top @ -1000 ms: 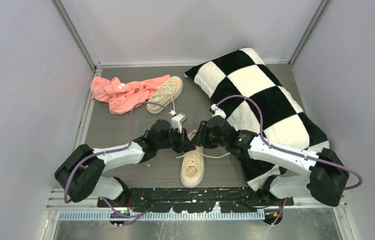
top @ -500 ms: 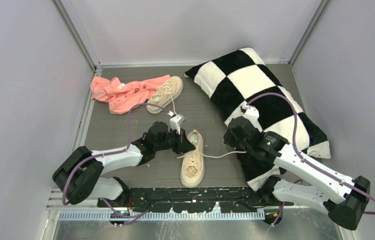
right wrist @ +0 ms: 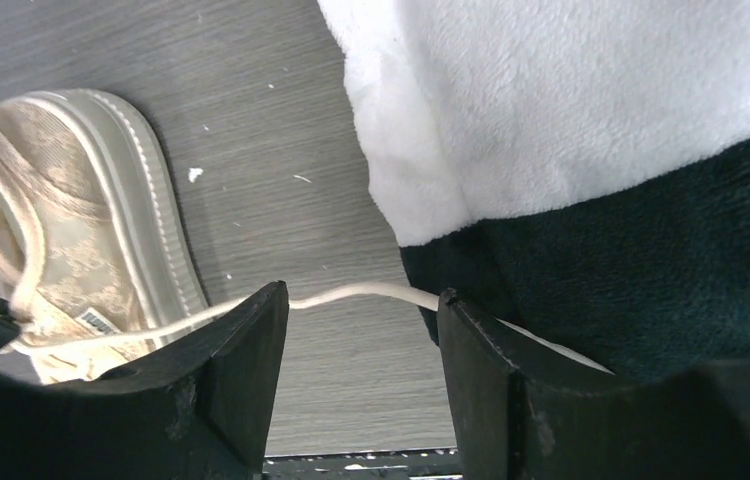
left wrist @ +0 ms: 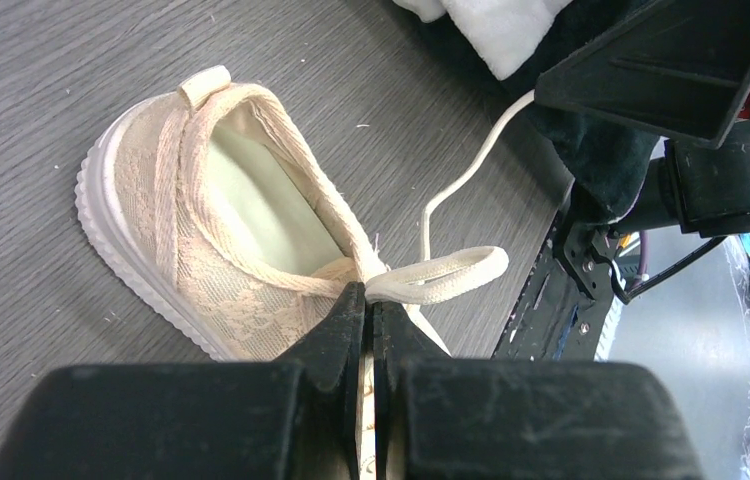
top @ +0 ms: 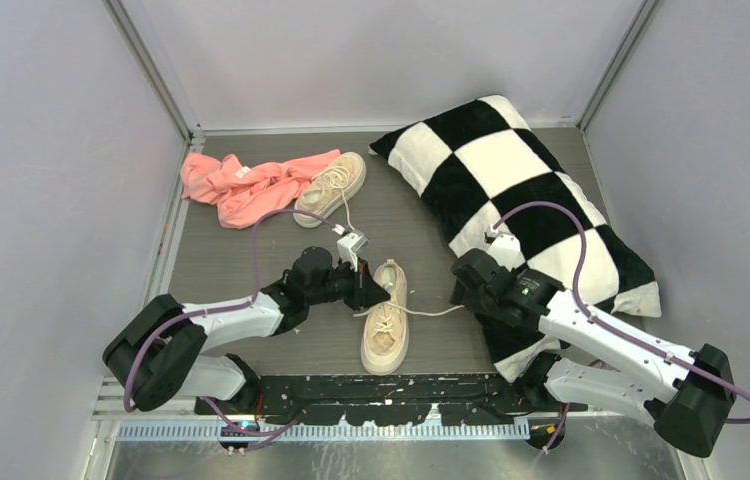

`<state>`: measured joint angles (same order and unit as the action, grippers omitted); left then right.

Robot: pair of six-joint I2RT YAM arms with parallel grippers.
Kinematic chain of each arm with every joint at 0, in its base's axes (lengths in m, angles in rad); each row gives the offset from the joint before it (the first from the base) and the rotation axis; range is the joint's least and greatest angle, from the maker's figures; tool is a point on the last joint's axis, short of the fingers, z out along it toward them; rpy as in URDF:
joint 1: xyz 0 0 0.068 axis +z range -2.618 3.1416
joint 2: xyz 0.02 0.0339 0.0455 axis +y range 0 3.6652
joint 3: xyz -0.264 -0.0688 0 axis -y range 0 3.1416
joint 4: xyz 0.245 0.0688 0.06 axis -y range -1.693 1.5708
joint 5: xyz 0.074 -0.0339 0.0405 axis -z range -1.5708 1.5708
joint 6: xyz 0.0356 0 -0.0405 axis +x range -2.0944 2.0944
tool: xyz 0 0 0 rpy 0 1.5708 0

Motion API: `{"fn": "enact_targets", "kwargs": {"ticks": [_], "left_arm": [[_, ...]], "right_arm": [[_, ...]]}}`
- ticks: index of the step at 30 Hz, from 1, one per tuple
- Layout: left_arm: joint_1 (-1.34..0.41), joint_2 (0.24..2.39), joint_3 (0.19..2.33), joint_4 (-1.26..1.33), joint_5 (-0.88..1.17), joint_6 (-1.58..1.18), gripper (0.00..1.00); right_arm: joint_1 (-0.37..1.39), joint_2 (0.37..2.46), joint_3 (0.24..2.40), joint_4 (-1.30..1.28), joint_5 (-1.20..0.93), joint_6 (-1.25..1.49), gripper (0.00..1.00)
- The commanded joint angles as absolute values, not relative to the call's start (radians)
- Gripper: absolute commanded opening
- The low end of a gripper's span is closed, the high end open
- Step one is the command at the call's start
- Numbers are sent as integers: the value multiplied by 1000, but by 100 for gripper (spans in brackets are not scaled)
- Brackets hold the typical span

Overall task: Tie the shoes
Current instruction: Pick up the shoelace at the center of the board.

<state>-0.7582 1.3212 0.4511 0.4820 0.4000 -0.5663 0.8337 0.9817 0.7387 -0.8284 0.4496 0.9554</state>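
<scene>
the near sneaker [top: 385,322] sits on the tabletop [top: 251,262] at the centre of the near edge, toe toward the arms and heel pointing far. the left claw [left wrist: 372,312] is clamped tight on the lace loop [left wrist: 451,272] right where it leaves the top eyelets. that pinch looks meant to anchor the crossing so nothing slackens while the other strand is worked. from there the free lace end [top: 433,311] runs right across the tabletop to the edge of the checkered pillow [top: 511,180]. the right claw [right wrist: 359,318] hangs over that strand with its jaws spread wide, the lace crossing the gap between them; it grips nothing. its placement suggests it is lined up to take the strand, and it would need to come lower and close before any pull. the pillow's edge lies just beside the lace there, so its fabric could get caught in the bite. the far sneaker [top: 331,186] lies at the far left, partly against the pink cloth [top: 236,185], with a lace trailing toward the near side, not yet tied.
</scene>
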Motion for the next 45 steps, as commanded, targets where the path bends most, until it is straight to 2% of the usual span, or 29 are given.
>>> {"fn": "enact_targets", "kwargs": {"ticks": [1,10,15,21,24,29,31,33,35,37,39,45], "left_arm": [[-765,1278,444,551,406,-544,0],[-765,1274,450,523,390,-539,0],[-765,1249,439,522,378,-532,0],[-765,1235,441,502,382,-532,0],[-767,1243,443,504,387,-538,0],[-772,1264,445,528,394,-546,0],[-774,1275,445,533,392,-546,0],[-775,1287,449,534,391,-547,0],[-776,1298,453,536,394,-548,0],[-778,1308,456,543,401,-550,0],[-778,1316,460,548,406,-551,0],[-779,1340,468,574,417,-570,0]], "right_arm": [[830,920,722,-745,472,1017,60],[927,675,665,-700,475,1089,60],[927,783,581,-619,373,1174,61],[919,828,558,-598,454,1246,62],[858,836,552,-597,465,1239,61],[746,856,477,-463,368,1207,58],[737,882,457,-413,359,1203,54],[736,912,454,-373,354,1196,45],[736,930,464,-342,335,1178,27],[736,936,484,-337,322,1146,3],[736,938,513,-337,303,1096,1],[747,932,626,-382,229,970,1]]}}
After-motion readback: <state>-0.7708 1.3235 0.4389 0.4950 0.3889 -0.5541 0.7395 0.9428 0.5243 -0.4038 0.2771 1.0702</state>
